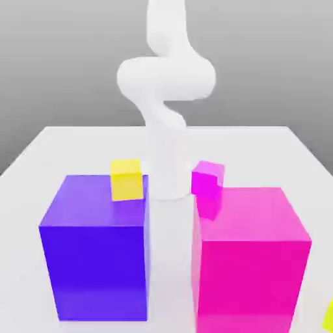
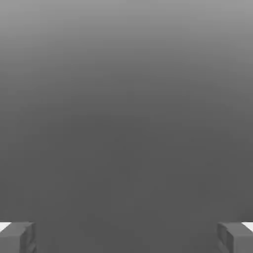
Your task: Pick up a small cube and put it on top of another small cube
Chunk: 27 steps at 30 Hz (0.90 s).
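exterior view, arm: a white arm (image 1: 166,84) rises from the back-middle of the table (image 1: 58,146) and curls overhead, with the small yellow and magenta cubes on either side of it.
exterior view, big blocks: a big purple block (image 1: 94,250) on the exterior view's left and a big magenta block (image 1: 250,257) on its right, with a narrow gap between them.
exterior view, small cubes: a pure-yellow small cube (image 1: 126,179) sits on the purple block's back right corner, and a small magenta cube (image 1: 207,179) sits tilted on the magenta block's back left corner.
exterior view, my target: the lime small cube (image 1: 328,315) is just a sliver at the bottom corner on the exterior view's right, well apart from everything else.
hand view, claw: my claw (image 2: 126,237) is spread wide with nothing in it, grey fingertips (image 2: 17,237) at the two corners, plain grey ahead.
risk, imo: the yellow one is the easy mix-up, similar colour and closer. The big blocks also crowd the route, so a low swing could clip one.
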Tool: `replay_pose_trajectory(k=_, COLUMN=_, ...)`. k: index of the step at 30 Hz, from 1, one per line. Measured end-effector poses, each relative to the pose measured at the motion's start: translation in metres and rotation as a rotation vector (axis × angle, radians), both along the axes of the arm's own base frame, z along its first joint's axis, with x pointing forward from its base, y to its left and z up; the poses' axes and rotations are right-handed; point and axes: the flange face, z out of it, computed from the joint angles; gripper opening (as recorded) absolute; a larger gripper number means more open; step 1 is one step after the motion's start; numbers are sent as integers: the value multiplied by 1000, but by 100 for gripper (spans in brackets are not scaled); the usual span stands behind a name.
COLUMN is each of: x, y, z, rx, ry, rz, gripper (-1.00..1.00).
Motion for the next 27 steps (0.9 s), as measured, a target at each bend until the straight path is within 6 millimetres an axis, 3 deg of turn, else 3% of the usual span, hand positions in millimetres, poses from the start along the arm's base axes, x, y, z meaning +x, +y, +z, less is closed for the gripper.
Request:
replay_pose_trajectory(k=7, x=80, y=65, z=-87, rx=112, ry=151, rz=-64, gripper=0)
replay_pose_trajectory(k=14, x=123, y=153, z=-190, rx=194, ry=315, rz=-119, gripper=0)
replay_pose_trajectory(k=20, x=124, y=245, z=-290, rx=221, ry=457, rz=-160, gripper=0)
replay_pose_trajectory(k=22, x=121, y=266, z=-325, rx=226, ry=501, rz=-193, gripper=0)
replay_pose_trajectory(k=27, x=97, y=322, z=-414, rx=219, ry=605, rz=-271, gripper=0)
